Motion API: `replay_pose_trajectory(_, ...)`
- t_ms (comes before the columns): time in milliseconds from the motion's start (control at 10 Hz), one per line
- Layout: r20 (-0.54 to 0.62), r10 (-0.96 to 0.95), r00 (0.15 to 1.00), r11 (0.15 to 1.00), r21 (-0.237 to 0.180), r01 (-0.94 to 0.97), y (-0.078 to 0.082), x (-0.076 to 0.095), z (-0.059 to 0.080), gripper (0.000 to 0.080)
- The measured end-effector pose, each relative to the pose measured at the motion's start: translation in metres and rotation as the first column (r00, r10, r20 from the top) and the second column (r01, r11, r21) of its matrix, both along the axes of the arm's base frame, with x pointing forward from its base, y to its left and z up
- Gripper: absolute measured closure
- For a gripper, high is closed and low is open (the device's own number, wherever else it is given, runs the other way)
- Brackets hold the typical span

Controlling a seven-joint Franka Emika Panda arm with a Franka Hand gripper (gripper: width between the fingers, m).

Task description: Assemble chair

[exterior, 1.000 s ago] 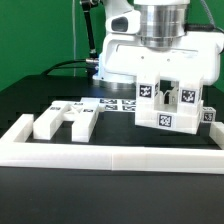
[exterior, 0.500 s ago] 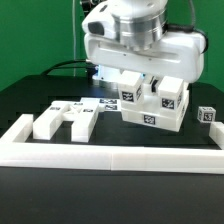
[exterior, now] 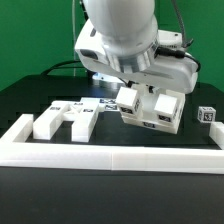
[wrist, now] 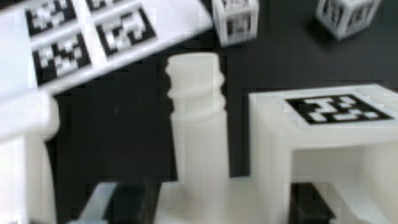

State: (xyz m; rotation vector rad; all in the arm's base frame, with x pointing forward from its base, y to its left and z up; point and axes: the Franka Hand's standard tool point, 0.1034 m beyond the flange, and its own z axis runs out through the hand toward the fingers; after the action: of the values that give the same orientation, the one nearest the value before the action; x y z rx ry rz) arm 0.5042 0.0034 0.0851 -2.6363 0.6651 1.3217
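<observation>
We see a black table in front of a green backdrop. Along its near edge runs a long, low white border wall, with both ends turning back. The marker board lies flat farther back, and the wrist view shows its tags close up. A dark cable trails behind.
</observation>
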Motion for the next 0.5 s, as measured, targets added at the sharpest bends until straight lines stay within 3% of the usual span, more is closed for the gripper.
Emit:
replay_pose_trajectory(200, -0.083, -0.004, 0.997, 1.000, 0.020, 0.006, -0.008, -0.004, -0.003, 0.0468)
replay_pose_trajectory(500, -0.235, -0.017, 0.972, 0.998, 0.056, 0.031, -0.016, -0.014, -0.018, 0.0468)
